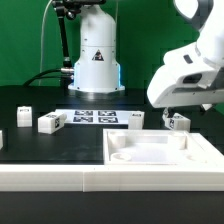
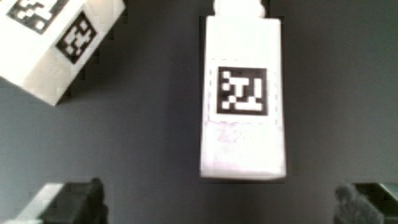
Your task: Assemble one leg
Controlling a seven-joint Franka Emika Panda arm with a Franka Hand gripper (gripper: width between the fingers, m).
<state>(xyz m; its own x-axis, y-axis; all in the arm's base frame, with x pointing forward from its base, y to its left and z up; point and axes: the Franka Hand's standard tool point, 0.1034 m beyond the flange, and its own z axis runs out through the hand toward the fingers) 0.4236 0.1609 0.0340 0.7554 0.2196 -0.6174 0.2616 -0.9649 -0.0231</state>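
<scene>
Fingers (image 2: 71, 203) hover spread wide and empty, touching nothing, either side of the leg (image 2: 244, 95) lying tag-up on the worktop (image 2: 151, 150); a good grasp, I judge, means descending centred across its long sides, clear of the neighbouring leg (image 2: 54, 45), before closing.

Bright, even light; soft wrist-view blur.
</scene>
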